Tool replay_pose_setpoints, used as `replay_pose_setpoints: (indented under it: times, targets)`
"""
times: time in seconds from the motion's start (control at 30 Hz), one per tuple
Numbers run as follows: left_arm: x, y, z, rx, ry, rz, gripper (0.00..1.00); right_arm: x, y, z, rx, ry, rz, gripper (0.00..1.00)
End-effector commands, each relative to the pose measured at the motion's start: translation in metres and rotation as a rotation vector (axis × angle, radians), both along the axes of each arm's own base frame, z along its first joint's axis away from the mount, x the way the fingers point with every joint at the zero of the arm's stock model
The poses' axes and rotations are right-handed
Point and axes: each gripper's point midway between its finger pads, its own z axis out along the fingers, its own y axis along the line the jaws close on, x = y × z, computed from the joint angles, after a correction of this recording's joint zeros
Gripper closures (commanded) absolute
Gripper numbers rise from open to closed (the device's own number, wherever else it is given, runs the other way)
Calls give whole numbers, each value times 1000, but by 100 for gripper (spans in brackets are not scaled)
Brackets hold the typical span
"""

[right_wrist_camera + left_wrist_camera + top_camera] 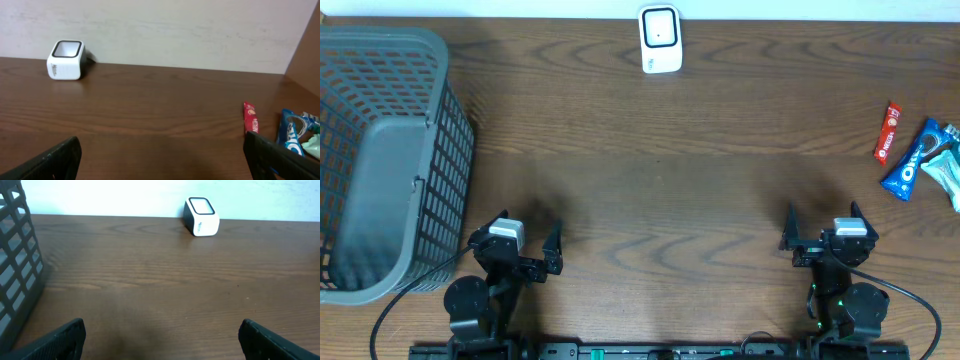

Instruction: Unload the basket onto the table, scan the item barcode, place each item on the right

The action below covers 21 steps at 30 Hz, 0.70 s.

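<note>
- scanner (pixel 660 39): small white box w/ pale window in dark frame, upright, far edge, about centre, window facing up and toward near side
- red snack stick (pixel 888 132): slim wrapper, flat, far right, lengthwise near-to-far
- Oreo pack (pixel 914 160): blue, flat, just right of red stick, slightly angled
- pale teal packet (pixel 945 170): touching Oreo pack's right side, partly cut off at right edge

Item 1: my left arm (pixel 470 298). Folded low at the near edge of the table (pixel 660 180), left side, wrist pointing toward the far edge.
Left jaws: spread wide with nothing between them. The 2 dark fingers (pixel 61 341) show at the bottom corners of the left wrist view.

Item 2: my right arm (pixel 847 305). Folded low at the near edge, right side, wrist pointing the same way.
Right jaws: spread wide and empty. The 2 dark fingers (pixel 52 161) show at the bottom corners of the right wrist view.
</note>
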Motion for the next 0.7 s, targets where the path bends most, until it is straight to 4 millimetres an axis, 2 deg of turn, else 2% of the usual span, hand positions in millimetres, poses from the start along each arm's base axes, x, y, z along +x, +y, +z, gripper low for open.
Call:
replay_pose_setpoints:
  times: [0.0, 0.47, 0.6, 0.67]
  targets:
    - [0, 0, -11, 9, 22, -7, 2, 0, 0, 0, 11, -3, -7, 1]
    - [0, 0, -11, 9, 22, -7, 2, 0, 0, 0, 11, -3, -7, 1]
    - [2, 5, -12, 23, 22, 27, 2, 0, 0, 0, 11, -3, -7, 1]
    - [5, 11, -6, 34, -12, 58, 2, 0, 0, 0, 11, -3, -7, 1]
